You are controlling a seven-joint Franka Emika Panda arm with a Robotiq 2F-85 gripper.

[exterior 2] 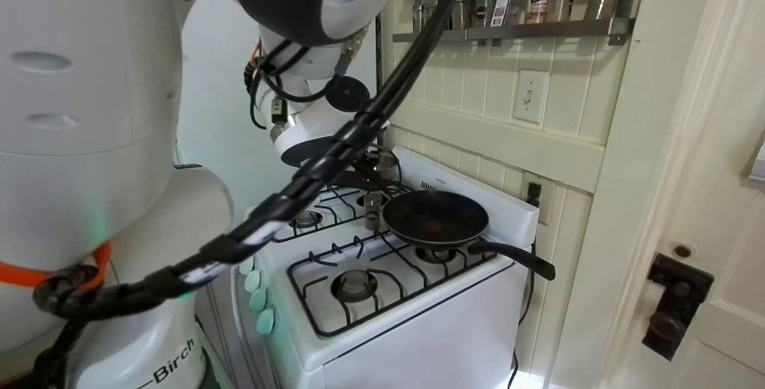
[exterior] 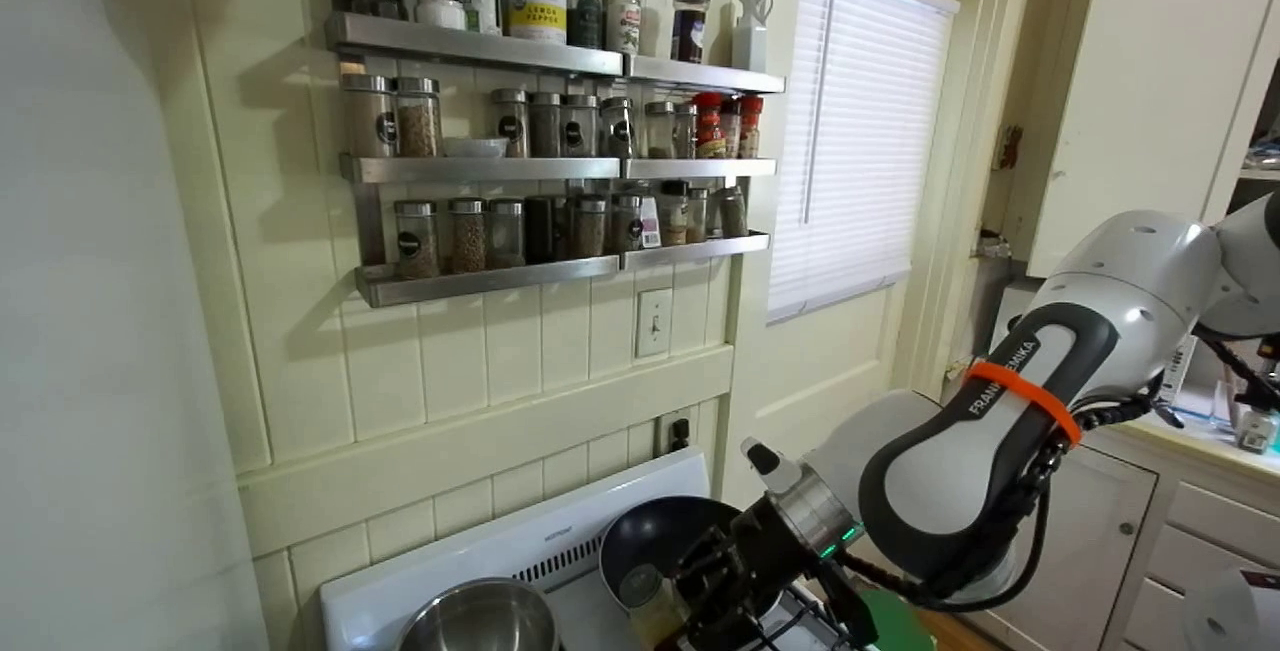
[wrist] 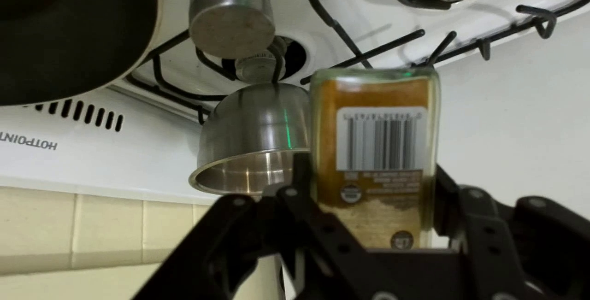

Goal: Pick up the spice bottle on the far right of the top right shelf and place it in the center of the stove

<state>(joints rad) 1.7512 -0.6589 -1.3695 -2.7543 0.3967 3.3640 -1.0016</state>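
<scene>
In the wrist view the spice bottle [wrist: 380,138], clear glass with a brown-orange label and a barcode, stands between the two black fingers of my gripper [wrist: 372,189]. Both fingers press its sides; its cap is hidden by the gripper. The gripper [exterior: 695,599] and the yellowish bottle [exterior: 658,621] also show in an exterior view, low over the stove [exterior: 520,531]. In an exterior view the stove [exterior 2: 418,341] shows its burners, with the gripper largely hidden by the arm and cable. The grey metal shelf [exterior: 700,74] is on the wall above, with several jars.
Another small jar [exterior 2: 372,213] stands at the stove's middle; its metal cap end shows in the wrist view [wrist: 233,23]. A black frying pan [exterior 2: 436,216] is beside it, handle over the stove's edge. A steel pot [wrist: 258,125] is close to the held bottle. Black grates [exterior 2: 358,293] cover the burners.
</scene>
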